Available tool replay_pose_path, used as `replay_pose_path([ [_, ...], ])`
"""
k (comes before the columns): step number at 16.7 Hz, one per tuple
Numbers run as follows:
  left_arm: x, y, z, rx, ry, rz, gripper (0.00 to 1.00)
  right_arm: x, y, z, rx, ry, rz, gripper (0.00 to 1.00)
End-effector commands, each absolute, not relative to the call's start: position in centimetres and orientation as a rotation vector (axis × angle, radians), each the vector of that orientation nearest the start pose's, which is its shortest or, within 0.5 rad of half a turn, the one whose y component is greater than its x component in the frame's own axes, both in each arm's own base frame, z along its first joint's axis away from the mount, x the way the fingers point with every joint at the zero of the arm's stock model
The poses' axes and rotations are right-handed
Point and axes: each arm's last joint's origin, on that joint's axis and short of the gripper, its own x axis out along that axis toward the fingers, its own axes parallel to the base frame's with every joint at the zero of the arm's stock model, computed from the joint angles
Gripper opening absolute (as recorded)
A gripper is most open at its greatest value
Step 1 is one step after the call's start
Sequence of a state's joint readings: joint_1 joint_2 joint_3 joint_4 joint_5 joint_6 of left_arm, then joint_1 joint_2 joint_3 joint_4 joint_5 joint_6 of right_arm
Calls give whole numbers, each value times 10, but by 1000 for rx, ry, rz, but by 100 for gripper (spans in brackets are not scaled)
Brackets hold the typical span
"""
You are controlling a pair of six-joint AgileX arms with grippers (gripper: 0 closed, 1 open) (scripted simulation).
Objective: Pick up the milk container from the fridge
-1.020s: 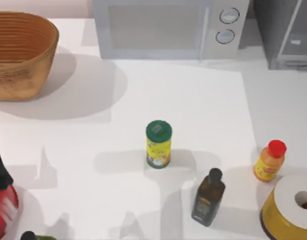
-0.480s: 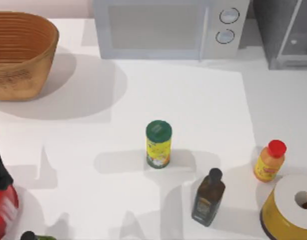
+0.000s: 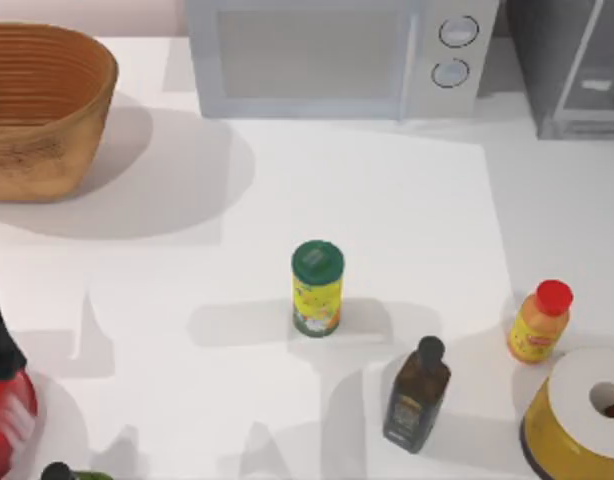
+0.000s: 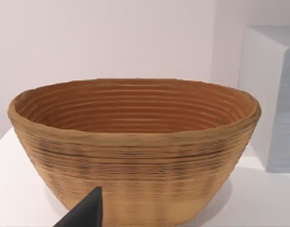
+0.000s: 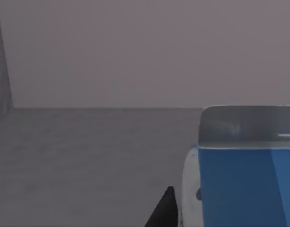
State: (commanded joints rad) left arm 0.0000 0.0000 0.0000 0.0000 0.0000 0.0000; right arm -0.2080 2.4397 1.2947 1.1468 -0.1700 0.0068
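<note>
Tan ribbed basket at far left, white microwave beside the dark grey fridge. Mid-table, a yellow can with green lid; a dark brown bottle; orange bottle, red cap. Inside the grey fridge: blue-and-white milk container.

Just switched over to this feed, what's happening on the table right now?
The right gripper is inside the dark grey fridge at the table's back right, right beside the blue and white milk container, not yet holding it. The left gripper hangs in front of the woven wicker basket, idle.
</note>
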Motion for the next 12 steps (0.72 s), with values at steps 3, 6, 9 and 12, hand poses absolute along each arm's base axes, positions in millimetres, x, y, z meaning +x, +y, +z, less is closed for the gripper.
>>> replay_pose_path([
  [3,106,-1,160,0,0,0,100,473,-89,71,-4,0,-10,2],
  [6,106,-1,160,0,0,0,100,473,-89,71,-4,0,-10,0],
  [9,106,-1,160,0,0,0,100,473,-89,71,-4,0,-10,0],
  [12,106,-1,160,0,0,0,100,472,-90,72,-3,-1,-13,0],
])
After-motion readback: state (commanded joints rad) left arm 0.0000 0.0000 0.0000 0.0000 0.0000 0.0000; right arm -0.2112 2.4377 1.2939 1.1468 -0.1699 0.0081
